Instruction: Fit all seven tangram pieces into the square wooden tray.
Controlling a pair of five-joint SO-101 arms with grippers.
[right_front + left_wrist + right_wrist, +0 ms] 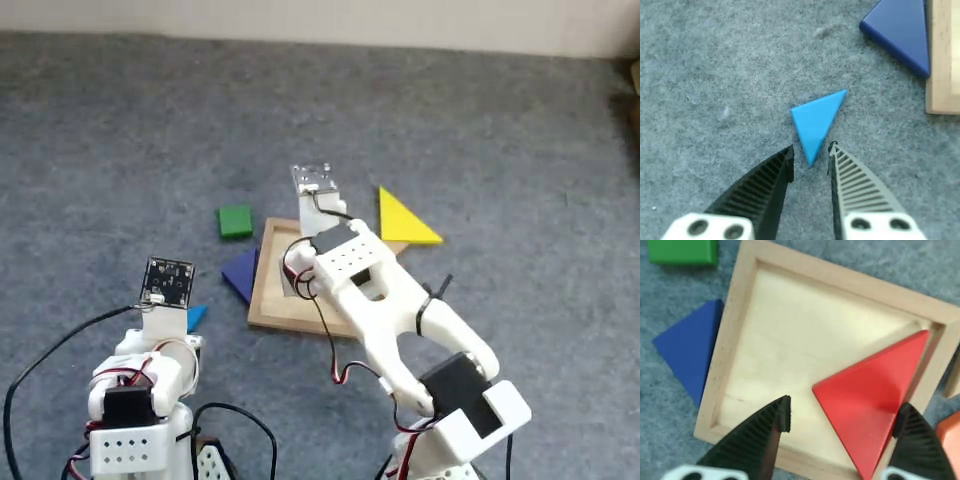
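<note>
The square wooden tray (735,340) holds a red triangle (870,395) that lies toward one corner, a point touching the rim. My right gripper (844,410) hangs open over the tray, with the red triangle between its fingers. My right arm covers much of the tray (265,305) in the high view. A light blue triangle (816,122) lies on the carpet, and my left gripper (811,150) is open with that triangle's tip between its fingertips. A dark blue triangle (690,350) rests against the tray's outer side.
A green square (235,221) lies on the grey carpet beyond the tray's far left corner. A yellow triangle (403,218) sits past the tray's far right corner. An orange piece (950,432) shows just outside the tray rim. Open carpet stretches at the back.
</note>
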